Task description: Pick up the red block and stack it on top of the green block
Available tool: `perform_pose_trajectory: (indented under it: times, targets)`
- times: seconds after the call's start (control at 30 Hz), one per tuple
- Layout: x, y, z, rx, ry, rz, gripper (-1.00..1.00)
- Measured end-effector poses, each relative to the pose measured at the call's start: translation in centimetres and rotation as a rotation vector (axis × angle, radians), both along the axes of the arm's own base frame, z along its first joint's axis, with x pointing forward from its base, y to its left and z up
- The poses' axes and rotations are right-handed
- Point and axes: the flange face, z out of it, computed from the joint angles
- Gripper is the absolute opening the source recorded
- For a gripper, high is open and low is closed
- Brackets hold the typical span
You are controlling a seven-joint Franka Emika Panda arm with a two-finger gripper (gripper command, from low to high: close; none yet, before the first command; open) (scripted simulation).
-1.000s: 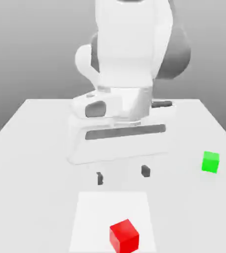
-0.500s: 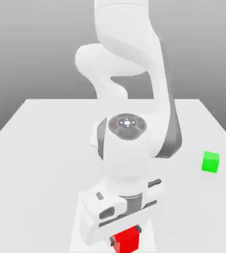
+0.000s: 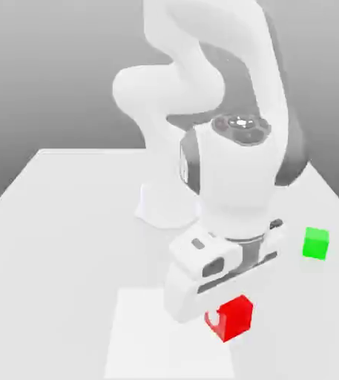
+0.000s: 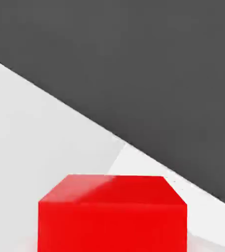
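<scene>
A: Where are you standing with the stack?

B: You are holding the red block (image 3: 233,318): your end effector (image 3: 220,320) is clamped tight on it, and the block is hanging clear of the counter (image 3: 61,245), above the pale square patch (image 3: 142,334) near the front edge. In the hand view the red block (image 4: 112,212) is sitting close under the camera.

A: So what is left?

B: You are looking at the carry and the placing. The green block (image 3: 315,243) is sitting alone toward the exterior view's right, well apart, with nothing on it.
</scene>
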Motion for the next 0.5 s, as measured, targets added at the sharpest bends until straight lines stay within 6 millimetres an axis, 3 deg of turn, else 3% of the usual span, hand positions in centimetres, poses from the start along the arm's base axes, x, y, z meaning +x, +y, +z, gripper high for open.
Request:
perform_pose_trajectory:
  times: [0.07,0.13,0.2,0.37,0.5]
  targets:
    - [-4.9,6.8,0.7,0.007,0.003,0.128,-1.00]
    - [-9.7,11.2,1.3,0.008,0.004,0.219,-1.00]
    - [-14.6,14.3,1.6,0.002,0.004,0.301,-1.00]
    - [-24.6,17.2,1.7,-0.030,-0.011,0.430,-1.00]
    - [-25.8,17.6,-0.7,-0.040,-0.022,0.449,-1.00]
